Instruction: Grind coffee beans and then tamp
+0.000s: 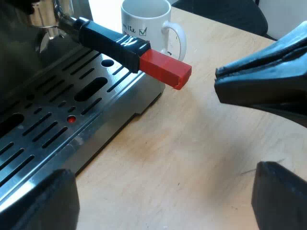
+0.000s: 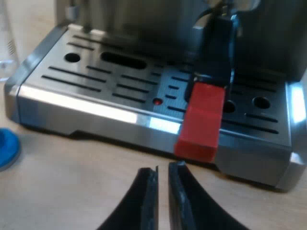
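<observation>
The holder is locked into the espresso machine's (image 1: 29, 72) front. Its dark handle (image 1: 112, 43) reaches out over the slotted drip tray (image 1: 57, 129) and ends in a red block (image 1: 165, 69). My left gripper (image 1: 163, 206) is open, its fingers (image 1: 53, 201) wide apart over the tray's edge and the wooden table, short of the red end. In the right wrist view the red end (image 2: 201, 122) juts past the drip tray (image 2: 96, 105), and my right gripper (image 2: 162, 175) sits just before it, nearly shut and holding nothing. That gripper (image 1: 259, 81) also appears close beside the red end.
A white mug (image 1: 146, 24) with printed text stands on the wooden table (image 1: 192, 153) beyond the handle. The rim of a blue tamper (image 2: 5, 148) lies on the table near the tray's corner. A small red float shows through a hole in the tray.
</observation>
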`<control>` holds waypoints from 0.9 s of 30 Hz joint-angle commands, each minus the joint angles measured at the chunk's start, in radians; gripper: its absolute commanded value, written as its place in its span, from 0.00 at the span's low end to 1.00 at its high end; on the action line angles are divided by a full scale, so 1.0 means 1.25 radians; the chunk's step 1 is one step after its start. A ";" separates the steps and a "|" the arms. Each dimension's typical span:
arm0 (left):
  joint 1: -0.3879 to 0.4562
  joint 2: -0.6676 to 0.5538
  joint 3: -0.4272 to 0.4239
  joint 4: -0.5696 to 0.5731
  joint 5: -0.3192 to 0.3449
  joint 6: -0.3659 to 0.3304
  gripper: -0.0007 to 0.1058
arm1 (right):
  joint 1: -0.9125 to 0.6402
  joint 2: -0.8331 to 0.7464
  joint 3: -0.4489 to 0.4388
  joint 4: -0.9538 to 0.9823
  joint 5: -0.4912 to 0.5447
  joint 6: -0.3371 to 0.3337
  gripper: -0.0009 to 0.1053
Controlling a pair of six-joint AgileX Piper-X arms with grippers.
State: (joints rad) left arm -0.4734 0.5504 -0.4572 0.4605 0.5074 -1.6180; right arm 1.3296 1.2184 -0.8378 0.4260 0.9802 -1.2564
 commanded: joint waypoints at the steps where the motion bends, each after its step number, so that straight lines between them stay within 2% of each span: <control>1: -0.003 -0.002 -0.001 -0.005 0.010 0.000 0.75 | -0.002 0.004 -0.004 -0.006 0.038 0.021 0.09; 4: -0.003 -0.002 -0.001 -0.005 0.010 0.000 0.75 | -0.033 0.006 -0.002 -0.002 0.020 0.056 0.09; 10: -0.003 -0.002 -0.001 -0.005 0.010 0.000 0.75 | -0.080 0.006 0.003 -0.004 -0.052 0.058 0.09; 18: -0.003 -0.002 -0.001 -0.005 0.010 0.000 0.75 | -0.083 0.006 0.049 -0.075 -0.053 0.058 0.09; 27: -0.003 -0.002 -0.001 -0.007 0.010 0.000 0.75 | -0.110 0.007 0.050 -0.092 -0.047 0.057 0.09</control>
State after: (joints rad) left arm -0.4734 0.5504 -0.4572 0.4605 0.5074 -1.6180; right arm 1.1970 1.2273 -0.7746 0.3136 0.9104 -1.1884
